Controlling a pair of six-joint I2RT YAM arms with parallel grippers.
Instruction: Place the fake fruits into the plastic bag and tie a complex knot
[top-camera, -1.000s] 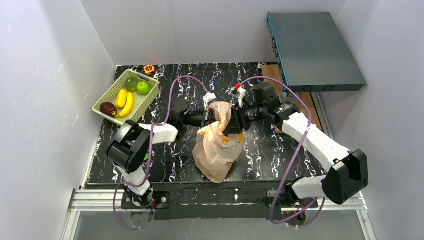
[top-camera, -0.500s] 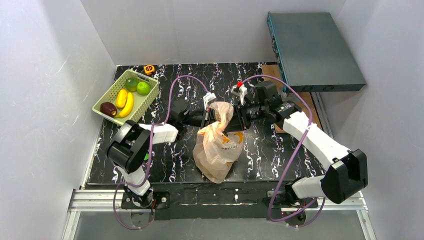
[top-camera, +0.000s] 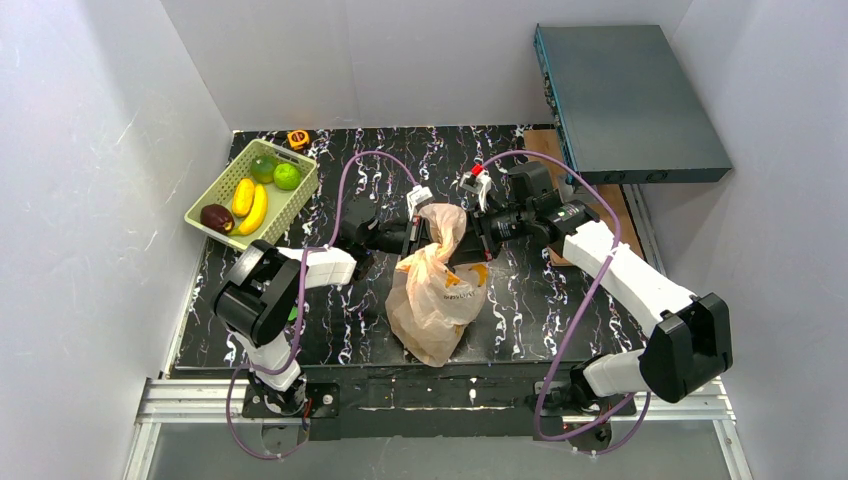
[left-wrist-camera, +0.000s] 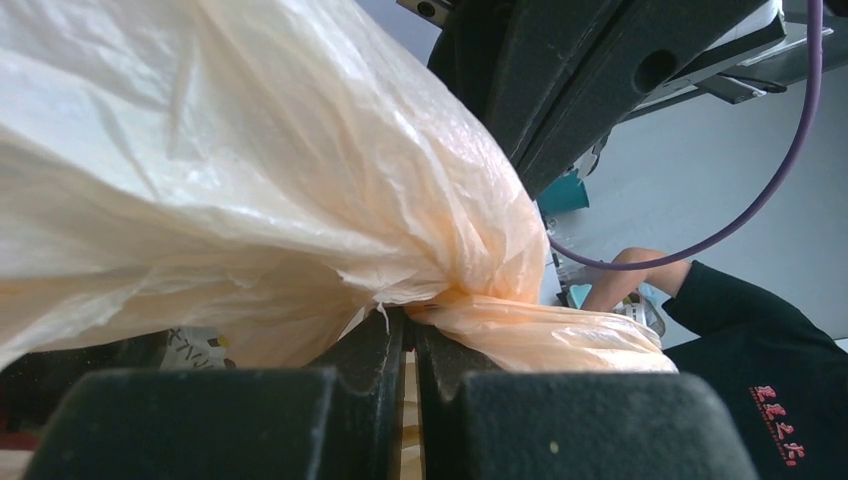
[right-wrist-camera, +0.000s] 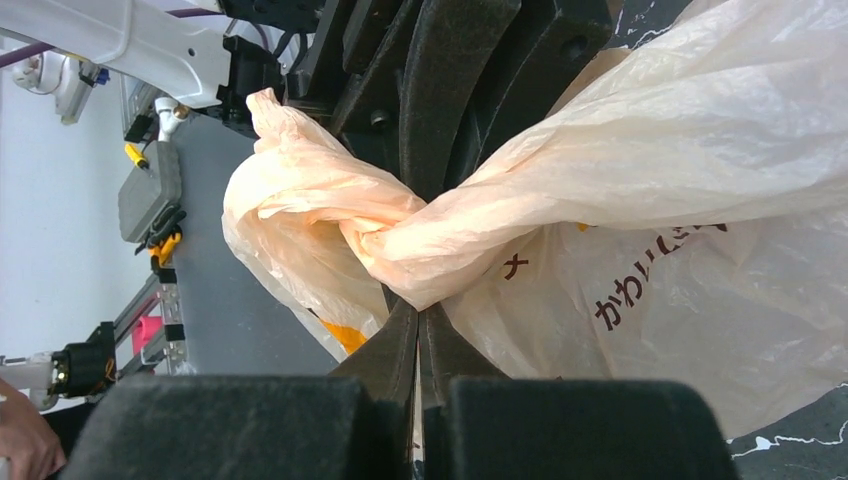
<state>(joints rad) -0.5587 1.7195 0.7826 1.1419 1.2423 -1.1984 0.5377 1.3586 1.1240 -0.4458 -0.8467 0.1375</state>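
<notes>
The peach plastic bag (top-camera: 435, 300) lies mid-table, its handles bunched upward into a twist (top-camera: 443, 225) between both grippers. My left gripper (top-camera: 412, 236) is shut on the bag's handle from the left; in the left wrist view (left-wrist-camera: 408, 318) the film is pinched at the fingertips. My right gripper (top-camera: 474, 236) is shut on the bag's other handle from the right; in the right wrist view (right-wrist-camera: 418, 308) the twisted plastic (right-wrist-camera: 400, 235) meets the closed tips. Fake fruits, bananas (top-camera: 250, 205), green limes (top-camera: 287, 176) and a dark plum (top-camera: 216, 217), lie in the basket. The bag's contents are hidden.
A light green slotted basket (top-camera: 300, 190) stands at the back left. A small yellow object (top-camera: 298, 139) lies behind it. A dark grey box (top-camera: 630, 95) sits raised at the back right, over a brown board (top-camera: 545, 145). White walls enclose the table.
The right gripper has closed. The bag's twist and the left arm look unchanged.
</notes>
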